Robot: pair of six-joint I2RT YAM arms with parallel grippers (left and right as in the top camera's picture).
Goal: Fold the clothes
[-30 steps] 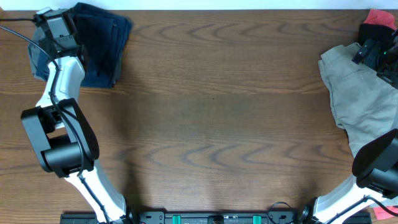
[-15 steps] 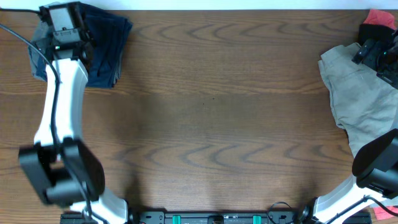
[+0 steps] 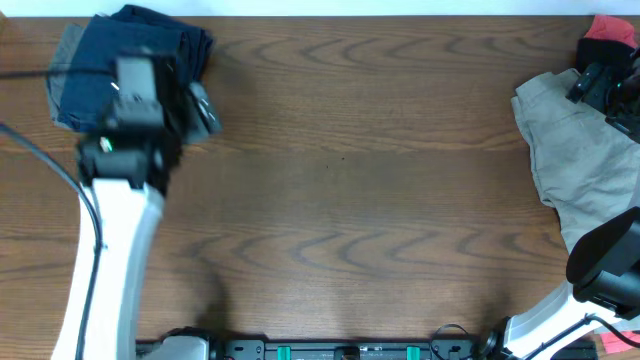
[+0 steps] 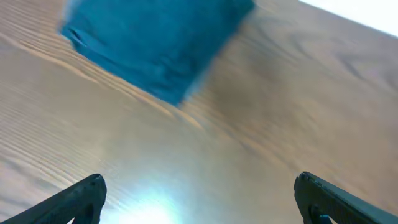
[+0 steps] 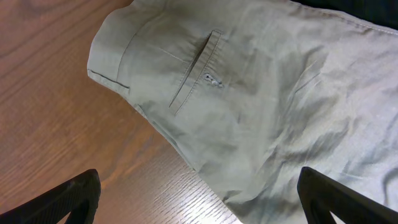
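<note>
A folded dark navy pair of shorts lies at the table's far left corner, on a grey-olive garment; it shows blurred at the top of the left wrist view. My left gripper is open and empty over bare wood just right of that stack. A khaki-beige pair of shorts lies crumpled at the right edge, with its pocket in the right wrist view. My right gripper is open and empty, hovering over the khaki pair's far edge.
A coral-red garment lies at the far right corner behind the right arm. The wooden table spans the view. Both arm bases stand at the near edge.
My left arm has pulled back from the navy stack, moving toward the near side and right. The stack stays in place. The right arm has not moved.
</note>
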